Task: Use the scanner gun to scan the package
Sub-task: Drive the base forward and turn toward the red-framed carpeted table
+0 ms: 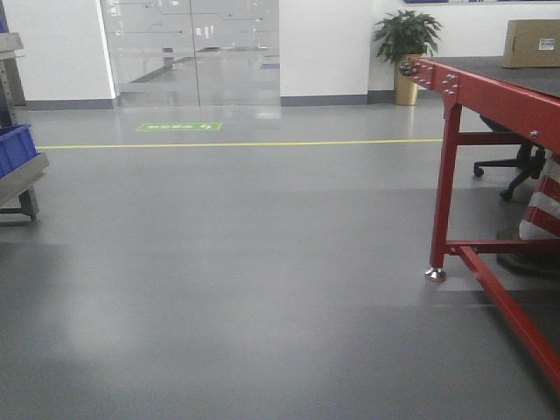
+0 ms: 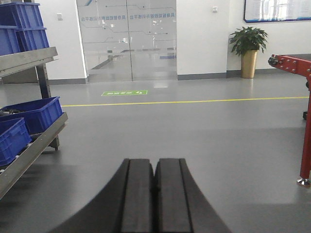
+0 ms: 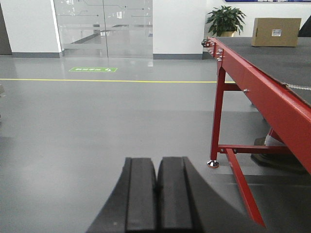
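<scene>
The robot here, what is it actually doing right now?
Nothing is being handled at this moment. The left end effector and the right end effector are both shut and empty, pointing out over the grey floor. The package, a tan cardboard box, sits untouched at the far end of the red-framed table on the robot's right. No scanner gun is in view, so scanning has not begun.

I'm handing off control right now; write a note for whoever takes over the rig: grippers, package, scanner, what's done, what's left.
Left gripper: shut, empty.
Right gripper: shut, empty, near the red table.
Package: on the table's far end, untouched.
Scanner gun: in no view.
Done: nothing yet.
Left: find and grip the scanner gun, get within reach of the package, scan it.
</scene>
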Robot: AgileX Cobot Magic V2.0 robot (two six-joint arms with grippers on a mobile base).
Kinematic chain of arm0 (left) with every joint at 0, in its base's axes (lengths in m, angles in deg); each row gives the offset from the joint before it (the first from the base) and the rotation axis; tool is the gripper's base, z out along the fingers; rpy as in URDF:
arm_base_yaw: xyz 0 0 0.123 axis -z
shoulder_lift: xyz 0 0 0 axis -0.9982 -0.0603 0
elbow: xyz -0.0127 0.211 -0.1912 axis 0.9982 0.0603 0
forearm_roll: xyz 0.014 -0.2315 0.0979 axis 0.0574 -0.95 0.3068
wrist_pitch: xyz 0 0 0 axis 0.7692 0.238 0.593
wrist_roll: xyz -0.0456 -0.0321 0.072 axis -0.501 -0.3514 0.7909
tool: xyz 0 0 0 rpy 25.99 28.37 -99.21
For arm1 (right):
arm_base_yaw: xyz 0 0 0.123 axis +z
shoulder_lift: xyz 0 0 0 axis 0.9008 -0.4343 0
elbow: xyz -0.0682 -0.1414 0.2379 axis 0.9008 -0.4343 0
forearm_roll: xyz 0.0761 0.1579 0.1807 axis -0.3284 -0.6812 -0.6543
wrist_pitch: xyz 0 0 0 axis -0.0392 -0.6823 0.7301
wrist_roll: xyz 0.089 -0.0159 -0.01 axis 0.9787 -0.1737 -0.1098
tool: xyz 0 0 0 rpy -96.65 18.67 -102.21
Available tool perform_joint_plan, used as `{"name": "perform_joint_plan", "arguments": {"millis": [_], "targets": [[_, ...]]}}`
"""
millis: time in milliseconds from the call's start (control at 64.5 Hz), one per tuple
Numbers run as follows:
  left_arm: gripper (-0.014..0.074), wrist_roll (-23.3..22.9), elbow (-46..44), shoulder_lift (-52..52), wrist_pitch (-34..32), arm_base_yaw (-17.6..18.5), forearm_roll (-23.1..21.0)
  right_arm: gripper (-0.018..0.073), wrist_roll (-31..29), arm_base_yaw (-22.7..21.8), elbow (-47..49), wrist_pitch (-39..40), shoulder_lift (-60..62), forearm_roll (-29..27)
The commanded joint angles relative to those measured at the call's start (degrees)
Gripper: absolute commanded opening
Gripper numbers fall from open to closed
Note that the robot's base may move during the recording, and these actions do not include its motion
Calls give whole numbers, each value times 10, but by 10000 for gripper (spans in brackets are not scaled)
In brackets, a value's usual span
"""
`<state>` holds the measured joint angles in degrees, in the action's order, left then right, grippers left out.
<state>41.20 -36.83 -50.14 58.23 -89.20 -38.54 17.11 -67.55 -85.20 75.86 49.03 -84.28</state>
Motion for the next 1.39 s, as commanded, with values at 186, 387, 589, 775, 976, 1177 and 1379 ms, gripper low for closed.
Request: {"name": "perform_joint_plan", "arguments": {"millis": [186, 387, 589, 775, 976, 1177, 1379], "targets": [[-111, -2, -2, 2, -10, -1, 0, -162, -1, -1, 5, 11, -2, 1], [-111, -2, -2, 2, -10, -1, 0, -162, -1, -1, 5, 11, -2, 1], [-111, -2, -2, 2, -10, -1, 0, -162, -1, -1, 5, 11, -2, 1], [-111, -2, -2, 2, -10, -1, 0, -162, -1, -1, 5, 11, -2, 1], [-111, -2, -2, 2, -10, -1, 0, -162, -1, -1, 5, 6, -2, 1], [-111, -2, -2, 2, -10, -1, 0, -162, -1, -2, 5, 8, -2, 1], [-111, -2, -2, 2, -10, 5, 0, -162, -1, -30, 5, 8, -2, 1]]}}
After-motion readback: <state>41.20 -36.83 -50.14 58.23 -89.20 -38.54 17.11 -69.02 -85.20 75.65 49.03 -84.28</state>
